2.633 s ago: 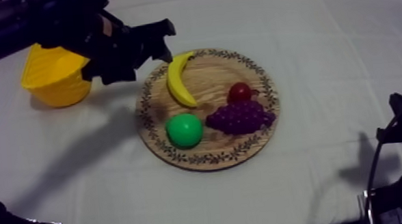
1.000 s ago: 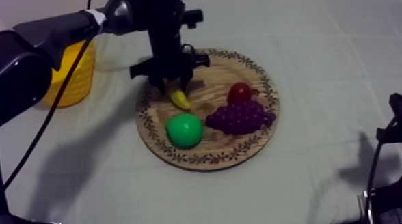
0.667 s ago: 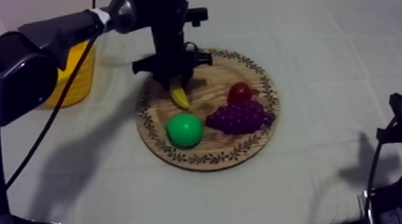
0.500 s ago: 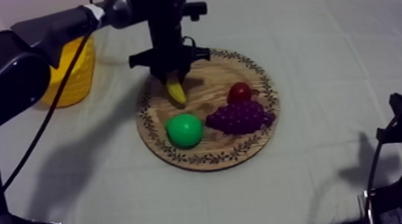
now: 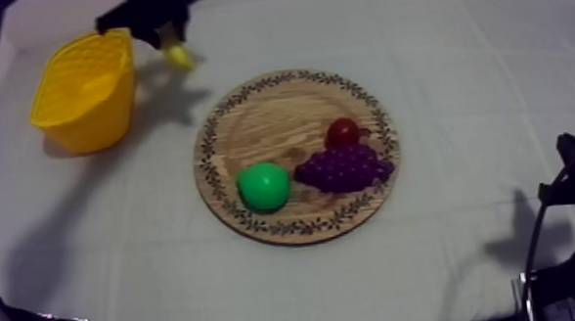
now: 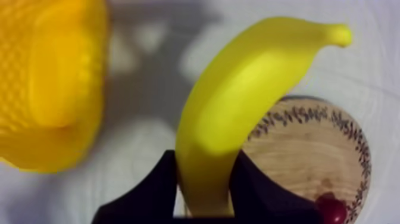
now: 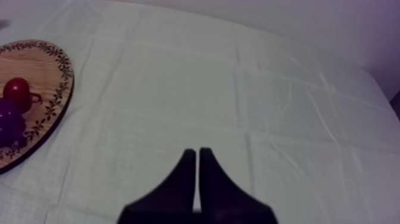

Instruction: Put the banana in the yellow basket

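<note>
- Curved yellow toy banana [image 6: 238, 101]: off the board and in the air, just beside the rim of the ribbed yellow basket [image 5: 88, 124], on its board-facing side; not yet over the opening.
- Left gripper [image 6: 205, 164]: two black fingers clamped round the banana's lower end, free end sticking out well past them.
- Round wooden board with patterned rim [image 5: 269, 125]: near the yellow basket but apart from it. Carrying a green toy pear [image 5: 264, 186], a purple bunch of grapes [image 5: 343, 168] and a small red fruit [image 5: 344, 131].
- Right gripper [image 7: 197, 154]: fingers pressed together in a narrow wedge, holding nothing, over bare cloth, well apart from the yellow basket, on the far side of the board from it.
- Progress, as judged: pick and lift done, carry close to done. Left to do: shift over the basket's mouth, lower, let go.
</note>
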You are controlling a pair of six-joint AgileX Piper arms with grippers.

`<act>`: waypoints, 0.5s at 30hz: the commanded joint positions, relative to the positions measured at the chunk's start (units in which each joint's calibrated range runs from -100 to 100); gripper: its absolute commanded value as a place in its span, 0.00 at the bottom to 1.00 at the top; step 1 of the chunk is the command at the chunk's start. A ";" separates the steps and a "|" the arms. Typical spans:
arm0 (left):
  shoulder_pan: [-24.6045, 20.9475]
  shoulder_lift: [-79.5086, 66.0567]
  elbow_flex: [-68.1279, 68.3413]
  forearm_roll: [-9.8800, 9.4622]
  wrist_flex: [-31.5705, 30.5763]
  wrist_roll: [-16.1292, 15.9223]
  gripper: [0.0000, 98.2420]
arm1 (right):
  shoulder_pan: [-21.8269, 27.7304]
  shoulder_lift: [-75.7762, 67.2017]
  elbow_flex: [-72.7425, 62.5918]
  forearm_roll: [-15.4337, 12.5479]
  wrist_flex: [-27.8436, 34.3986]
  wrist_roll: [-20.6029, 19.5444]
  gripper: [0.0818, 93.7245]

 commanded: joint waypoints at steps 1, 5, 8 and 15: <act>-3.63 -2.95 0.30 -0.23 -0.14 -0.42 0.25 | 0.01 -0.02 -0.03 0.01 0.01 0.02 0.00; -7.37 -4.96 0.79 -0.84 -0.14 -1.10 0.24 | 0.01 -0.02 -0.03 0.01 0.01 0.02 0.00; -9.76 -5.45 1.74 -1.24 -0.14 -1.15 0.23 | 0.01 -0.02 -0.03 0.01 0.01 0.02 0.00; -13.84 -3.58 8.06 -1.33 -2.24 -0.55 0.22 | 0.01 -0.02 -0.03 0.01 0.01 0.02 0.00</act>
